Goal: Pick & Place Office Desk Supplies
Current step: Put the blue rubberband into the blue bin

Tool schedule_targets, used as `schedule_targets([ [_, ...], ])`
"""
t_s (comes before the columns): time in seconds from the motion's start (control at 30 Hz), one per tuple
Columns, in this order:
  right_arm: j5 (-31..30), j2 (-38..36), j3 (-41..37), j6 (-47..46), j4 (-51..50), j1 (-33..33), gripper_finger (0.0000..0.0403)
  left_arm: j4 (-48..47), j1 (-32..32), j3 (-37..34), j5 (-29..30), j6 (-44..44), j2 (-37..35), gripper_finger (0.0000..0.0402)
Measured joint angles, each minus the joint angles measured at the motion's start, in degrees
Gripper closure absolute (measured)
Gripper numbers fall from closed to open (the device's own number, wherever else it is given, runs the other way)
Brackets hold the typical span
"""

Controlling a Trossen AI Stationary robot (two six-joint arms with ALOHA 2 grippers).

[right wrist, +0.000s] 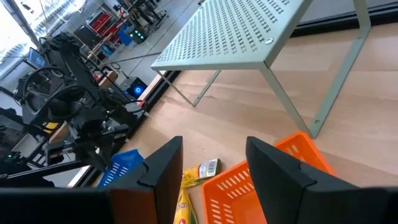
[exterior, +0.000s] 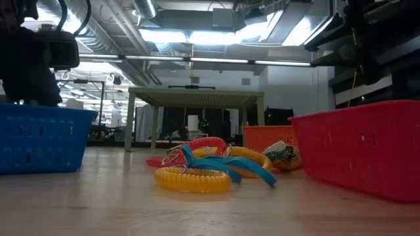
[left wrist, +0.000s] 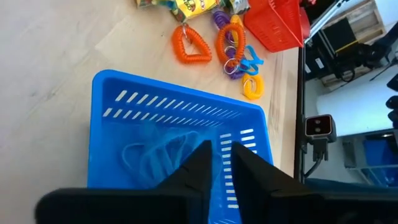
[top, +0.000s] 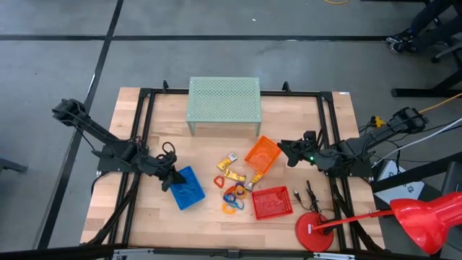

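Coiled loops in orange, red, yellow, blue and purple (top: 232, 193) (exterior: 203, 164) (left wrist: 230, 43) lie in a heap on the table between the baskets. Yellow-and-white packs (top: 232, 167) (right wrist: 199, 171) lie just beyond them. My left gripper (top: 172, 180) (left wrist: 221, 155) hovers over the blue basket (top: 189, 189) (left wrist: 161, 118), its fingers a narrow gap apart. A pale blue loop (left wrist: 152, 158) rests on the basket's floor. My right gripper (top: 283, 149) (right wrist: 214, 162) is partly open above the right side of the orange basket (top: 262, 154) (right wrist: 273, 180) and holds nothing.
A red basket (top: 272, 203) (exterior: 367, 151) stands right of the loops. The pale green perforated stand (top: 224, 101) (right wrist: 249, 31) sits at the table's far side. A big red round-based object (top: 314, 231) is at the near right corner. Black frame rails run along the table edges.
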State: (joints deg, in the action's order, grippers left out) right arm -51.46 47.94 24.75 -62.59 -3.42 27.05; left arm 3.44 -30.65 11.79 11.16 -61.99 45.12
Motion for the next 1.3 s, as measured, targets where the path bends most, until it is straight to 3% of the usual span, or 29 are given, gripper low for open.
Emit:
schedule_targets([
  [0.2, 0.0, 0.0, 0.0, 0.0, 0.7, 0.0, 0.0225, 0.1, 0.0, 0.0, -1.5, -1.4, 0.0, 0.0295],
  [0.37, 0.0, 0.0, 0.0, -1.5, 1.7, 0.0, 0.0225, 19.7, 0.7, 0.6, -1.0, 1.6, 0.1, 0.0274],
  [0.47, -0.1, 0.0, 0.0, -1.3, 1.7, 0.0, 0.0225, 23.1, 2.2, 4.8, 1.3, 5.8, 1.1, 0.0272],
  [0.57, -0.2, 0.0, 0.0, 0.0, 1.7, 0.0, 0.0225, 13.4, 4.5, 13.2, 0.2, 10.6, 4.4, 0.0272],
  [0.7, -0.2, 0.0, 0.0, 0.5, 1.7, 0.0, 0.0225, -3.5, 8.7, 24.9, -5.4, 18.7, 13.9, 0.0272],
  [0.93, -0.3, 0.0, 0.0, 1.6, 1.7, 0.0, 0.0225, -12.0, 13.7, 38.5, -19.7, 37.6, 36.0, 0.0275],
  [1.1, 0.0, 0.0, 0.0, 1.7, 1.7, 0.0, 0.0225, -26.8, 12.0, 51.7, -20.6, 54.6, 50.0, 0.0288],
  [1.3, 1.9, 0.0, 0.0, 2.1, 1.6, 0.0, 0.0225, -37.5, 10.4, 64.7, -13.9, 70.1, 60.6, 0.03],
])
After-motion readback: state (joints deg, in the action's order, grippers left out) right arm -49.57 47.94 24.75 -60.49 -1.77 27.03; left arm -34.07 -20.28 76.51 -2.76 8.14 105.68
